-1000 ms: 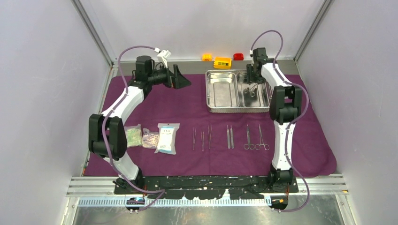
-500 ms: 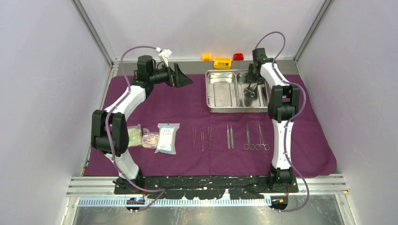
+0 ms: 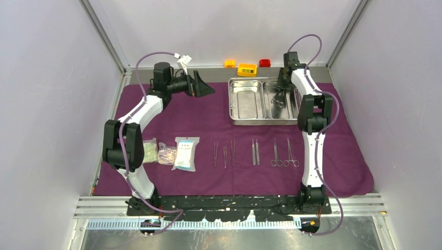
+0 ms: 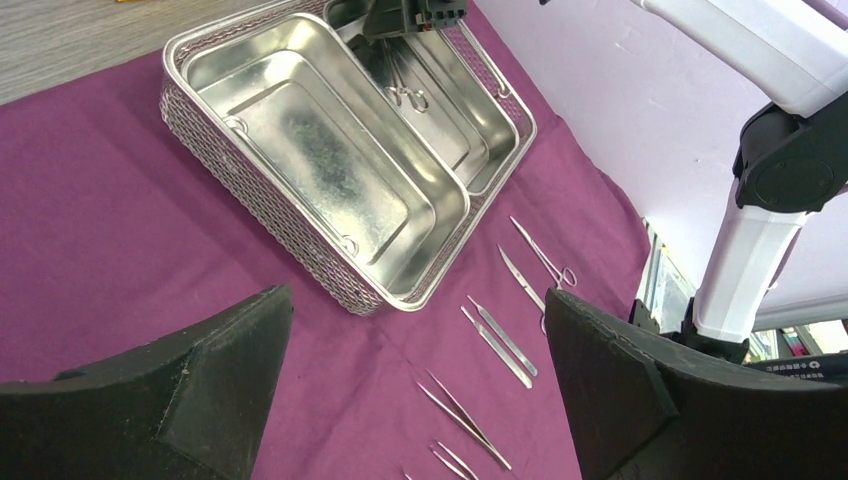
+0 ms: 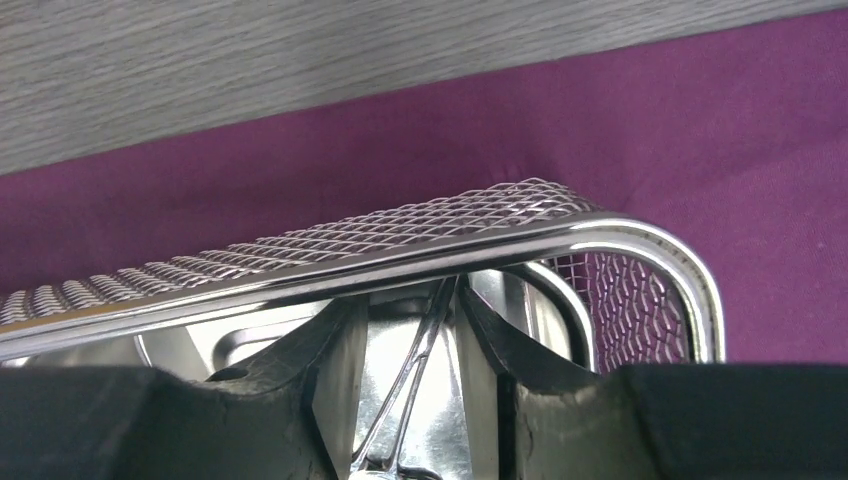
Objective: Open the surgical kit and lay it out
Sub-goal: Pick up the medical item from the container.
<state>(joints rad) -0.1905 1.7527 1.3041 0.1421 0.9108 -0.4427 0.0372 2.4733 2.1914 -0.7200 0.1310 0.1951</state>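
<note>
Near the near edge of the dark-purple cloth lie three clear sealed packets, left, and seven thin steel instruments in a row, long axes near to far. At the far edge, right of centre, the shiny mesh-walled two-compartment tray runs left to right. One ring-handled instrument lies in its right compartment, between the parted fingers of the right tool. The left tool gapes wide above the far-left cloth. Three plastic bricks sit on the counter beyond.

Right claw has sunk lower into the tray's right compartment, its fingers narrowing around the clamp in there. Left arm's elbow shifted a bit too.
</note>
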